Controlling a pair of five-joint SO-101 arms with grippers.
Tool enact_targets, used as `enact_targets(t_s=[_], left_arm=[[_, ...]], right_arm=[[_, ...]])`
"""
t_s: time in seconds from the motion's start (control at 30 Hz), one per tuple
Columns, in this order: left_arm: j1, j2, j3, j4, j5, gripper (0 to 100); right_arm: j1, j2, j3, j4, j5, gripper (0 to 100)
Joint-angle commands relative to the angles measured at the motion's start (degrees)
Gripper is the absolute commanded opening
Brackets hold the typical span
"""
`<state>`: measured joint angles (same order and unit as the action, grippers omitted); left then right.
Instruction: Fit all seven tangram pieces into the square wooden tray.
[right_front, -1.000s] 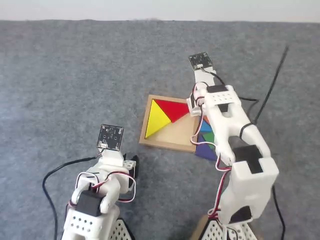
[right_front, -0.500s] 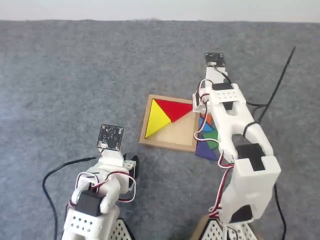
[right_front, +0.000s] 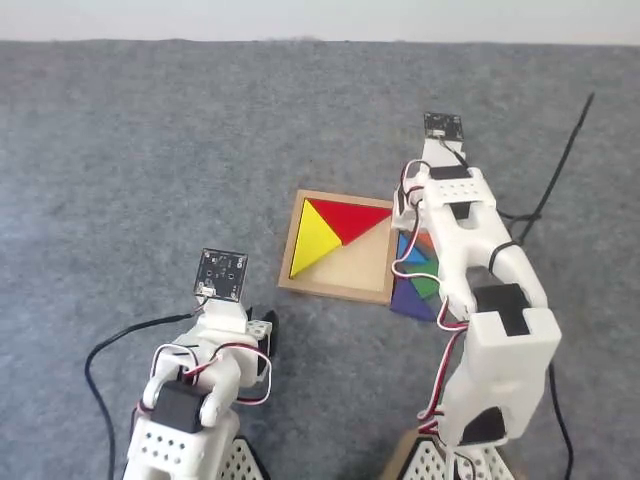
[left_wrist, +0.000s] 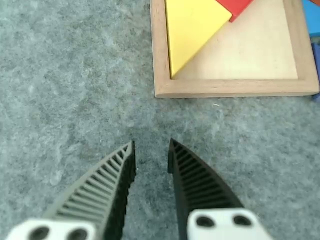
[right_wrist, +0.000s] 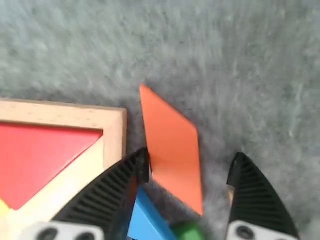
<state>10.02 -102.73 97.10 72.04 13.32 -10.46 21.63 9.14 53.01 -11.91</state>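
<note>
The right gripper (right_wrist: 191, 155) has swung off the square wooden tray (right_front: 335, 289) to straddle the orange parallelogram (right_wrist: 172, 145) lying beside it, fingers wide and empty (a grasp looks likely). The left gripper (left_wrist: 151, 145) is slightly parted and empty.

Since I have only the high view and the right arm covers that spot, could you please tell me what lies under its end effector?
Observer: An orange parallelogram lies flat on the carpet, just outside a corner of the wooden tray.
Operator: Is the right end effector closed on it?
Observer: No, the right end effector is open, one finger on either side of the piece.
Operator: And the left one?
Observer: The left end effector is open too, above bare carpet, short of the tray's wall.
</note>
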Motion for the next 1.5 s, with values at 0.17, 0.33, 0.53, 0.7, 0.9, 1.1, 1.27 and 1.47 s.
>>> enact_targets(t_s=[0.17,0.33,0.53,0.7,0.9,1.1,1.27,1.47], left_arm=[[0.09,-0.97,-0.66,0.09,0.35,11],[0.09,-0.97,-0.66,0.09,0.35,11],[0.09,-0.97,-0.66,0.09,0.35,11],[0.09,-0.97,-0.66,0.09,0.35,11],[0.09,-0.97,-0.66,0.09,0.35,11],[0.09,-0.97,-0.66,0.09,0.35,11],[0.09,-0.97,-0.66,0.09,0.35,11],[0.09,-0.97,-0.66,0.09,0.35,11]], right_arm=[[0.75,0.4,-4.66,2.07,6.68,25.6],[-2.95,-4.53,-4.04,1.98,10.99,25.6],[-7.08,-5.14,2.37,-5.05,15.21,25.6],[-5.67,-3.56,2.37,-4.09,15.65,25.6],[-1.1,-1.45,0.53,-0.13,13.54,25.6],[1.19,-1.36,0.09,1.19,13.45,25.6],[0.31,-6.9,1.05,1.19,13.1,25.6],[-5.76,-20.26,14.77,-9.98,17.49,25.6]])
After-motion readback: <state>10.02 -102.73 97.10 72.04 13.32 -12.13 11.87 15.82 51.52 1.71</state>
